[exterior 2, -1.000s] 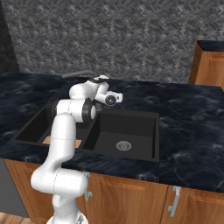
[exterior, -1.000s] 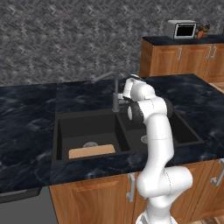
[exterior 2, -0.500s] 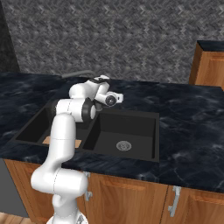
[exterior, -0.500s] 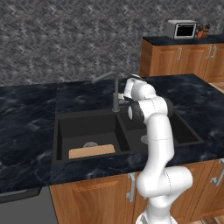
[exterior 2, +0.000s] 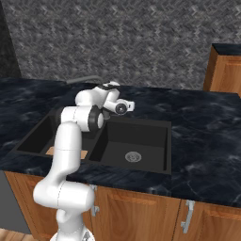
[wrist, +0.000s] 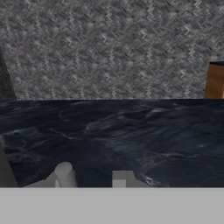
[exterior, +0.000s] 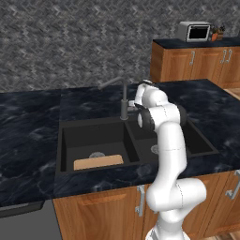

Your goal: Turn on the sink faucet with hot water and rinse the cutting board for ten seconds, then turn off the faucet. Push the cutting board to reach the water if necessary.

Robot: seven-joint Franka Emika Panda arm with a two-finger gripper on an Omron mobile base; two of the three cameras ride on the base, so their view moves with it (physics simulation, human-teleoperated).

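Barely anything has moved: gripper (exterior: 132, 102) hovers beside the sink faucet (exterior: 124, 101), finger spread unclear; nudge its lever gently toward hot.

My feeds: even, diffuse rendered light, no clear source. Soft pale sheen on countertop (exterior: 28, 136); sink (exterior: 93, 140) basins dark, shadowed. Hand view coarse, blurred. No edge distortion seen.
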